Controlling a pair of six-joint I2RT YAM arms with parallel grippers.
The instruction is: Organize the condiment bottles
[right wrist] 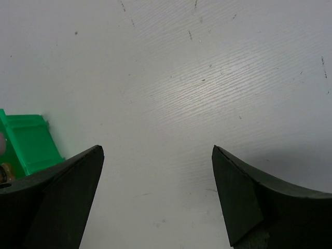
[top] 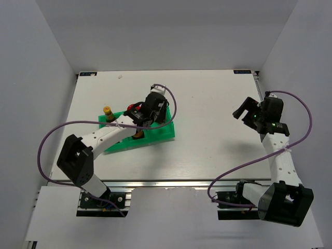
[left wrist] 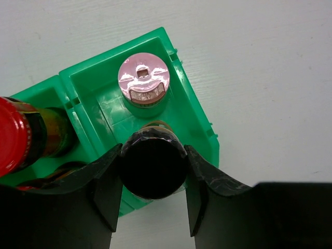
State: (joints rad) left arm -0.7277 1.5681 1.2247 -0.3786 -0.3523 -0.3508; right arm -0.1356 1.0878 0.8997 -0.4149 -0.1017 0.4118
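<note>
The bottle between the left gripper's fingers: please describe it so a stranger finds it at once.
Find the green tray on the white table. There the left gripper clamps the black-capped bottle, next to the pink-capped bottle. Only its cap is black; the red-capped bottle is in the other compartment.

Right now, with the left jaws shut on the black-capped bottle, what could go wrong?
The black-capped bottle is near the outer wall of the green tray; released here it might catch the rim and tip. The pink-capped bottle stands just beyond it, so any push onward could knock it.
</note>
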